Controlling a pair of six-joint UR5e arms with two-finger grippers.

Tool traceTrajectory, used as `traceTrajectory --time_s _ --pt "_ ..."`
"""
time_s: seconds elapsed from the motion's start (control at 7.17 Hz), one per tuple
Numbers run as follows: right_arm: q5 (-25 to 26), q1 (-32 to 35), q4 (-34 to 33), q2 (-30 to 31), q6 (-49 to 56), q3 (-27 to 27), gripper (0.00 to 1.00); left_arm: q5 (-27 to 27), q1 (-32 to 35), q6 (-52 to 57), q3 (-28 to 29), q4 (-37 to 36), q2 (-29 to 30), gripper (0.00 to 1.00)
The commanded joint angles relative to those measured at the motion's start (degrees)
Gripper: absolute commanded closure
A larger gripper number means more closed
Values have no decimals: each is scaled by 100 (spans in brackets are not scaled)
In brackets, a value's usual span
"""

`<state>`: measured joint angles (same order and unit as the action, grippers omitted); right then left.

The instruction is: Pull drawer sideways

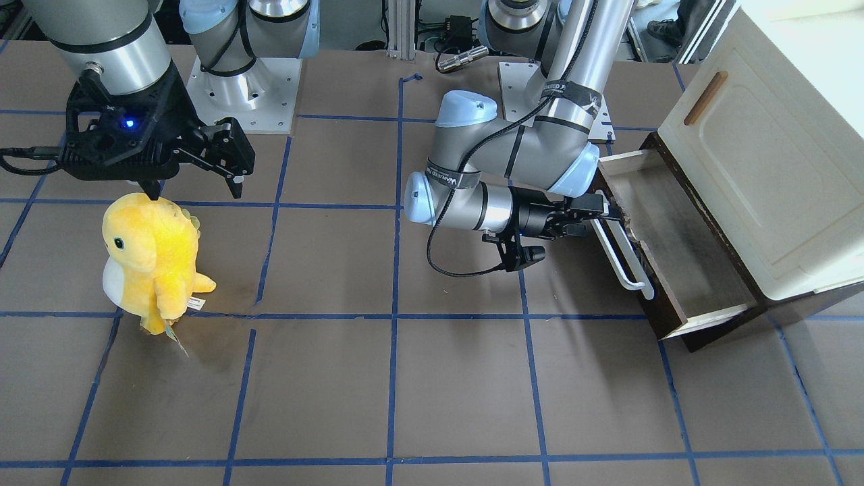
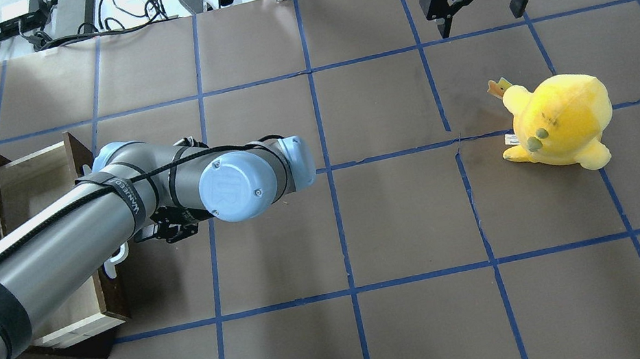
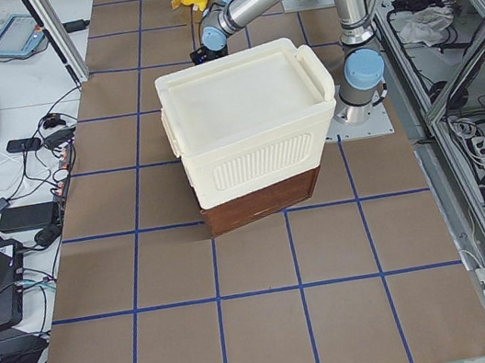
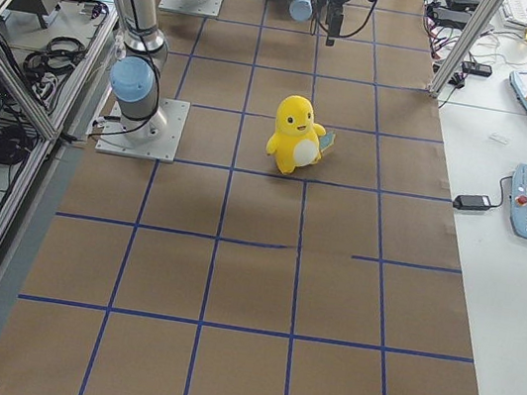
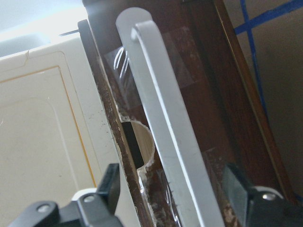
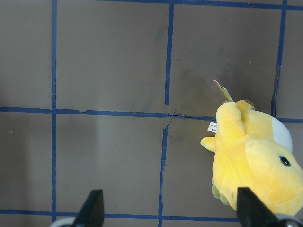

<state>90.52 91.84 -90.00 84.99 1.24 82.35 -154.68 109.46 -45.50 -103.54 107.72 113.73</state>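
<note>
The drawer (image 1: 682, 256) stands pulled out from under the cream-white cabinet (image 1: 763, 148). It has a dark brown front, a long white bar handle (image 1: 624, 253) and a pale wood inside. My left gripper (image 1: 597, 208) is at the handle's upper end. In the left wrist view it (image 5: 176, 189) is open, with its fingers (image 5: 111, 187) on either side of the white handle (image 5: 165, 123) and the drawer front (image 5: 213, 118). The overhead view shows the drawer (image 2: 37, 183) partly under my left arm. My right gripper (image 2: 480, 13) is open and empty, far from the drawer.
A yellow plush toy (image 1: 152, 260) stands on the brown table just below my right gripper (image 1: 226, 162), and it shows in the right wrist view (image 6: 255, 161). Blue tape lines grid the table. The cabinet door carries a small wooden handle (image 1: 705, 98).
</note>
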Motion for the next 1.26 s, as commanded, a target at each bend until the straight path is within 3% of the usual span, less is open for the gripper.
traceTrajectory --time_s 0.0,0.42,0.7,1.12 --pt "0 0 0 0 -1 0 0 1023 67 1131 839 -67 -236 6" --pt "0 0 0 0 -1 0 0 2867 -64 2480 1676 -102 -1087 5" --pt "0 0 0 0 -1 0 0 4246 -729 3245 1924 -102 -1781 4" --pt "0 0 0 0 -1 0 0 5758 -1837 4101 2056 -163 -2556 0"
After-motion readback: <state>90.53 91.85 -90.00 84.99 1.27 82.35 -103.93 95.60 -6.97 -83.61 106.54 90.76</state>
